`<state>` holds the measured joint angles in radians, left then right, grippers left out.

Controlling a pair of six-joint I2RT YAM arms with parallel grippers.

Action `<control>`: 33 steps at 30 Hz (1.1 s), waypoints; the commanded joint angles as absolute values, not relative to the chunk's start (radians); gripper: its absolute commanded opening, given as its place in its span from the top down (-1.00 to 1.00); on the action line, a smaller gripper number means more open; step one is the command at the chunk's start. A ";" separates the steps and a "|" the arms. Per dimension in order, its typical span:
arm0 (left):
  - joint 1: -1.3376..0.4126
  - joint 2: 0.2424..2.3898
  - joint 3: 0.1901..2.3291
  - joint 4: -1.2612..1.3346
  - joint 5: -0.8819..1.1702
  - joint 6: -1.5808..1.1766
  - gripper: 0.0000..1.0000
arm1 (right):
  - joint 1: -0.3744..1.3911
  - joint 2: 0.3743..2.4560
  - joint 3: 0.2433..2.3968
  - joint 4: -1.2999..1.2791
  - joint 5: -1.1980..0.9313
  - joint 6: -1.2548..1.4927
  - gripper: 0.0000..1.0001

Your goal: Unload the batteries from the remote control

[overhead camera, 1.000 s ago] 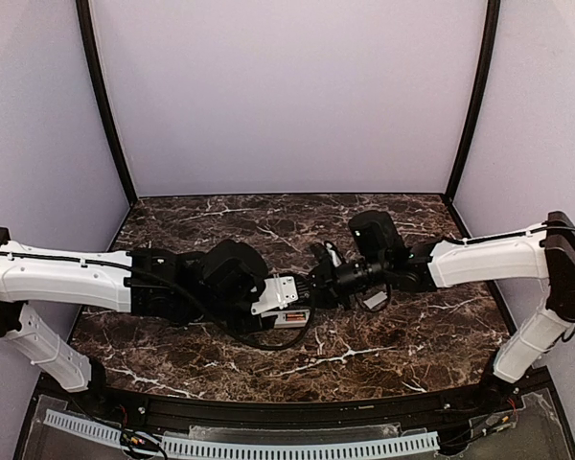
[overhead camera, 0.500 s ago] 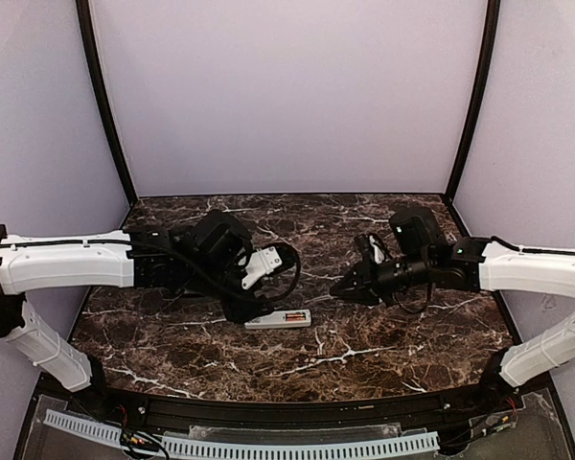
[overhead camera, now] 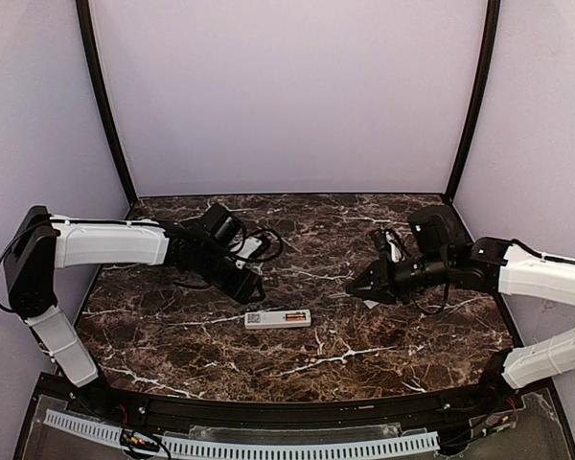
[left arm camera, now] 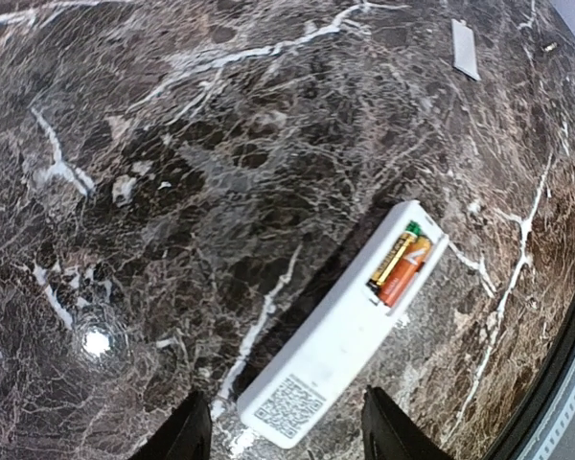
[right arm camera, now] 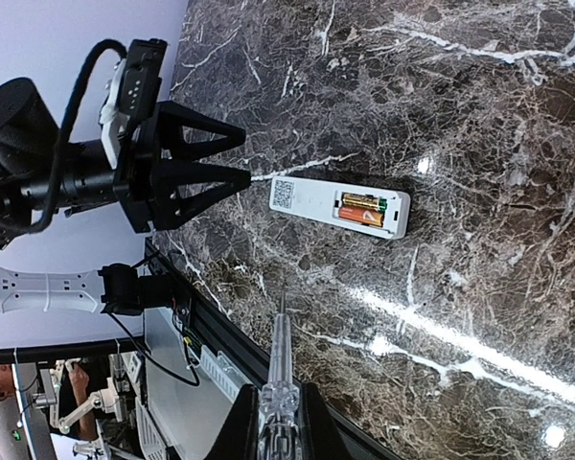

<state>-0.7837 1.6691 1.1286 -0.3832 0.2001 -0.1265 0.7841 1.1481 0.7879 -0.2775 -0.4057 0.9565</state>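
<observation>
- Both arms have backed away from the remote control (overhead camera: 278,318), which now lies alone on the worktop (overhead camera: 364,364), nearest us, recess up.
- The batteries (left arm camera: 401,265) sit side by side in the recess. We judge the cover off and extraction pending.
- Left claw (right arm camera: 247,154): spread and empty, just beyond the remote control.
- Right claw (overhead camera: 355,286): clamped on a thin stick (right arm camera: 279,355). From above we cannot make out the stick's tip.

A dark marbled table (overhead camera: 364,359) with white veins is shown. A white remote control (overhead camera: 278,318) is laid flat on it near the middle, back up, with two batteries (left arm camera: 402,264) seated in the open recess. A small flat white cover (left arm camera: 465,48) is laid well apart.
</observation>
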 commanded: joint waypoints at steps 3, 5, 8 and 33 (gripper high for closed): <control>-0.733 1.746 1.138 -0.360 0.294 -0.200 -0.07 | 0.778 1.115 0.769 -0.299 -0.383 0.909 1.00; -0.721 1.774 1.138 -0.351 0.310 -0.217 -0.05 | 0.778 1.111 0.769 -0.307 -0.378 0.905 1.00; -0.710 1.800 1.143 -0.355 0.303 -0.233 -0.02 | 0.776 1.111 0.772 -0.314 -0.377 0.903 1.00; -0.700 1.803 0.991 -0.261 0.603 -0.295 0.17 | 0.777 1.123 0.782 -0.323 -0.372 0.897 1.00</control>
